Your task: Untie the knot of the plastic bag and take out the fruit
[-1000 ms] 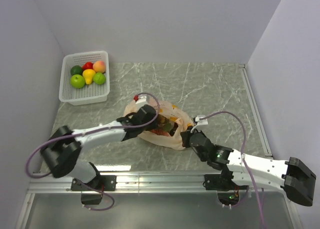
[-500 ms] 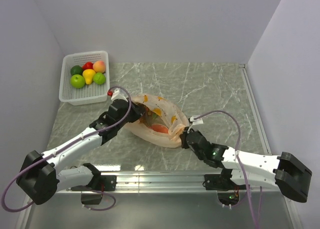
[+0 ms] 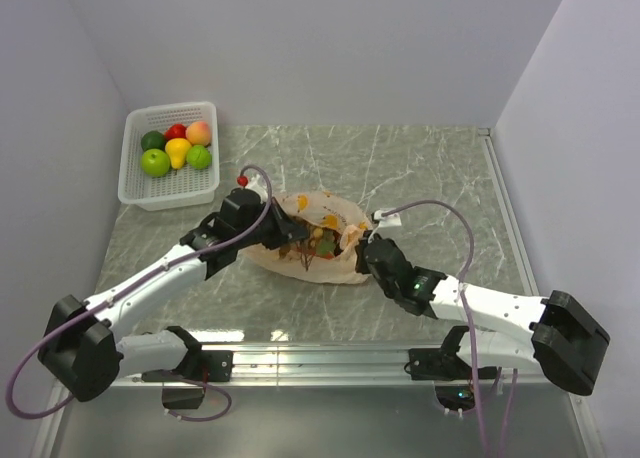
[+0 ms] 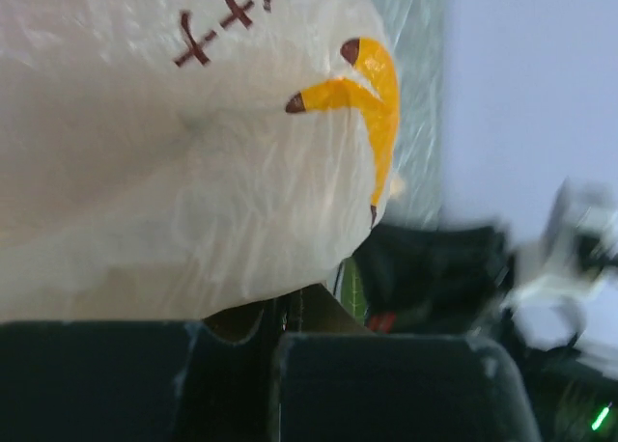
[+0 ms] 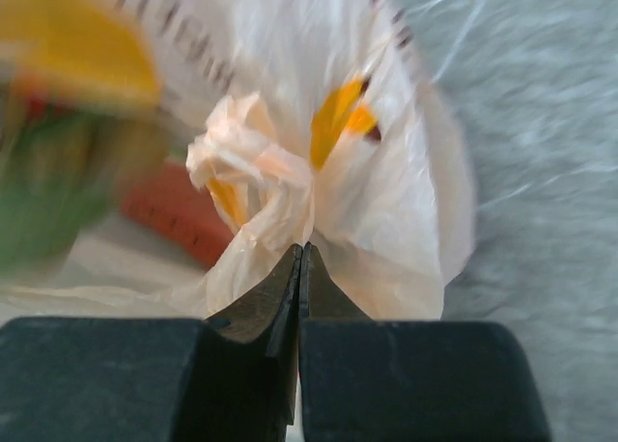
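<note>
The peach plastic bag lies mid-table between my two grippers. Its top gapes and fruit shows inside: small tan balls, something green and something red. My left gripper is shut at the bag's open mouth; in the left wrist view the plastic drapes over its closed fingers. My right gripper is shut on the bag's right side. In the right wrist view it pinches the plastic just below a crumpled tuft; I cannot tell whether this is the knot. A blurred red wedge shows through the bag.
A white basket stands at the back left. It holds green apples, a yellow pear, a red fruit and a peach-coloured one. Walls close in on the left, right and back.
My left gripper swung out to the left, stretching the bag, then came back in towards its middle. My right gripper moved slightly towards the back with its pinch. The bag is bunched narrower now.
</note>
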Robot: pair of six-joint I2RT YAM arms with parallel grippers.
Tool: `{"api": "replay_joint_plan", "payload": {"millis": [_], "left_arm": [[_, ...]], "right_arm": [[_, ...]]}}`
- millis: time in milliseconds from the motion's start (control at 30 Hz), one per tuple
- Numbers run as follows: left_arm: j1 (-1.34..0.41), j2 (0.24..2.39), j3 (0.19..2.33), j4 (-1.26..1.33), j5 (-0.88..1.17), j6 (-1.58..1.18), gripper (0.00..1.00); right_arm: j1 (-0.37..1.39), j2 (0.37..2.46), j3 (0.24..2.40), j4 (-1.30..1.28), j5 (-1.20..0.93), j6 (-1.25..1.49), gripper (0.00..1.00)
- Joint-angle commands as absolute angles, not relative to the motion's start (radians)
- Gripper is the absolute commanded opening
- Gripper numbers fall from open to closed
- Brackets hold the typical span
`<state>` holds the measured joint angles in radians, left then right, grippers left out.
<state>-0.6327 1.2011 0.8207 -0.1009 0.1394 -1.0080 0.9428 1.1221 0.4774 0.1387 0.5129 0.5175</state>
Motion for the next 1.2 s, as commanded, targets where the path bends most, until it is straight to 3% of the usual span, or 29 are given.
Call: {"api": "replay_joint_plan", "payload": {"millis": [0,233,367,567,767,1000,1167], "left_arm": [[-0.632,1.121,0.798,-0.231,0.297,-0.892,0.01],[-0.632,1.13,0.836,-0.362,0.534,-0.713,0.0],[-0.632,1.166,0.842,-0.443,0.565,-0.623,0.01],[-0.675,1.158,0.87,-0.311,0.765,-0.585,0.01],[-0.686,1.157,0.893,-0.173,0.787,-0.589,0.01],[-0.595,1.12,1.11,-0.061,0.595,-0.6,0.01],[-0.439,1.23,1.288,-0.159,0.191,-0.575,0.0]], "right_arm": [[0.878,1.114,0.537,0.158,0.568,0.463,0.0],[0.813,1.1,0.584,0.135,0.555,0.42,0.0],[0.802,1.062,0.609,0.097,0.555,0.416,0.0],[0.799,1.069,0.638,0.055,0.502,0.431,0.0],[0.799,1.075,0.664,0.061,0.477,0.434,0.0],[0.821,1.077,0.546,0.055,0.448,0.525,0.0],[0.85,1.011,0.5,0.008,0.471,0.566,0.0]]}}
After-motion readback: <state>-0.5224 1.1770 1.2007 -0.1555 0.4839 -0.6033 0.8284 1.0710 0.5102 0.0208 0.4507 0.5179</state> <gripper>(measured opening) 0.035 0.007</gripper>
